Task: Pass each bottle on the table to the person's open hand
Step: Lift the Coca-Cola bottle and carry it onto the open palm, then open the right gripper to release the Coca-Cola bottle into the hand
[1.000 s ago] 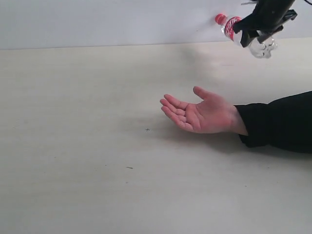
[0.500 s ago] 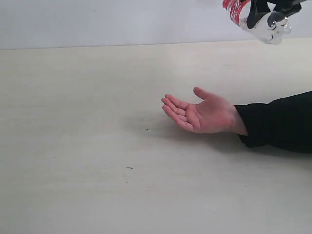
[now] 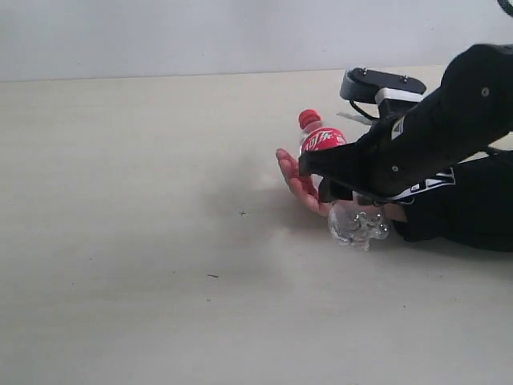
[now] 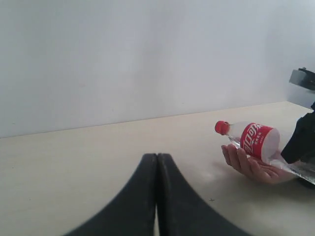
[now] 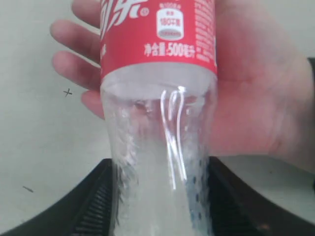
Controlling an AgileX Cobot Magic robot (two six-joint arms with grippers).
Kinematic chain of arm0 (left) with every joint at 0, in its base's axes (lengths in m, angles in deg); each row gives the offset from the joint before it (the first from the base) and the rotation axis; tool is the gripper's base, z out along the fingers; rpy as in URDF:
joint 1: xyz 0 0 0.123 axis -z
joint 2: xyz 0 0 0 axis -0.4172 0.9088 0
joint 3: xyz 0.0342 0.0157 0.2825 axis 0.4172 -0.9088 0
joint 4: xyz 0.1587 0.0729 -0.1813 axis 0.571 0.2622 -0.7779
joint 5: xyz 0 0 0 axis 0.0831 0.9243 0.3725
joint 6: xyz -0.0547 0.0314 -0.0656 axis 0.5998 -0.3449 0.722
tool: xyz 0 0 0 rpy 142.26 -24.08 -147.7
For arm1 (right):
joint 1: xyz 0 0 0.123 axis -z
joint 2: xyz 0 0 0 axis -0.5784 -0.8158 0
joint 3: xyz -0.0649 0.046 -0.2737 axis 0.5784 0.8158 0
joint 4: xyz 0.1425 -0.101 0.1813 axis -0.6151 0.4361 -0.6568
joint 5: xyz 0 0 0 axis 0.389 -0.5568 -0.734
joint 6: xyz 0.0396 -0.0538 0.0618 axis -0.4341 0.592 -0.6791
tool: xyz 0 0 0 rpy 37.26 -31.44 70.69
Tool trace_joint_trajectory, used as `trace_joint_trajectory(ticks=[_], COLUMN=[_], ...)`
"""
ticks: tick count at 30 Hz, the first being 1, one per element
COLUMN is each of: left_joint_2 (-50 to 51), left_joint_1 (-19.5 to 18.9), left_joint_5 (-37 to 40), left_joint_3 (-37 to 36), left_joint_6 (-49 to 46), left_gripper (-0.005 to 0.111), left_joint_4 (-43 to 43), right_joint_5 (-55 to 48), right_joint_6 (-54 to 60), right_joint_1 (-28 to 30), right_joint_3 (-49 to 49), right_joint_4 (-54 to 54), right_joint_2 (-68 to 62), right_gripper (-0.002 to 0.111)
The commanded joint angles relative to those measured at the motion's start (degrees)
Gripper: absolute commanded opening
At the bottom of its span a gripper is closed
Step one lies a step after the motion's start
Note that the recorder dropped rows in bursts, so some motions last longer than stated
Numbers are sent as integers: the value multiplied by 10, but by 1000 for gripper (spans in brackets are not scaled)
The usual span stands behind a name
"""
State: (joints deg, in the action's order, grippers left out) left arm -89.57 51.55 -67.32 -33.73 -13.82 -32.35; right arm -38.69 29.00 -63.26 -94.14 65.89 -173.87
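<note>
Lying slantwise over the person's open hand [image 3: 289, 173] is the red-label bottle with a red cap [image 3: 321, 138], its clear base [image 3: 357, 227] towards the wrist. My right gripper [image 3: 333, 178] is shut on its clear lower body. In the right wrist view the bottle [image 5: 160, 73] fills the gap of the right gripper [image 5: 160, 172], with the palm [image 5: 246, 98] behind it. The left wrist view shows the bottle [image 4: 258, 140] resting on the fingers of the hand [image 4: 248, 164], far from my shut, empty left gripper [image 4: 157, 158]. The other bottles are out of view.
The pale beige table [image 3: 120, 241] stretches wide to the left, marked only by a few tiny dark specks [image 3: 242, 213]. The person's black sleeve [image 3: 465, 216] lies at the right edge, under my right arm [image 3: 449, 128]. A pale wall [image 3: 200, 32] runs behind.
My right gripper has moved across from the upper right corner with the red-label bottle and now holds it on the open hand. The hand has stayed in place.
</note>
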Motion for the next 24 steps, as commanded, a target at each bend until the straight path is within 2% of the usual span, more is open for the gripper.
trace_joint_trajectory(ticks=[1,4,10,13,15,20,24], left_joint_2=[-1,-1,-1,-1,-1,-1,-1], left_joint_1=[-1,-1,-1,-1,-1,-1,-1], left_joint_5=[0,0,0,0,0,0,0], left_joint_3=[0,0,0,0,0,0,0], left_joint_6=[2,2,2,2,2,2,2], left_gripper=[1,1,1,1,1,1,1], left_joint_4=[-1,-1,-1,-1,-1,-1,-1], right_joint_5=[74,82,98,99,100,101,98], right_joint_6=[-53,-54,-54,-49,-49,-20,-6], right_joint_1=[-11,-11,-11,-11,-11,-11,-11], right_joint_3=[25,25,25,25,25,25,25], right_joint_4=[5,7,10,14,20,20,23], right_joint_2=[9,9,9,9,9,23,83], right_gripper=[0,9,55,75,80,80,78])
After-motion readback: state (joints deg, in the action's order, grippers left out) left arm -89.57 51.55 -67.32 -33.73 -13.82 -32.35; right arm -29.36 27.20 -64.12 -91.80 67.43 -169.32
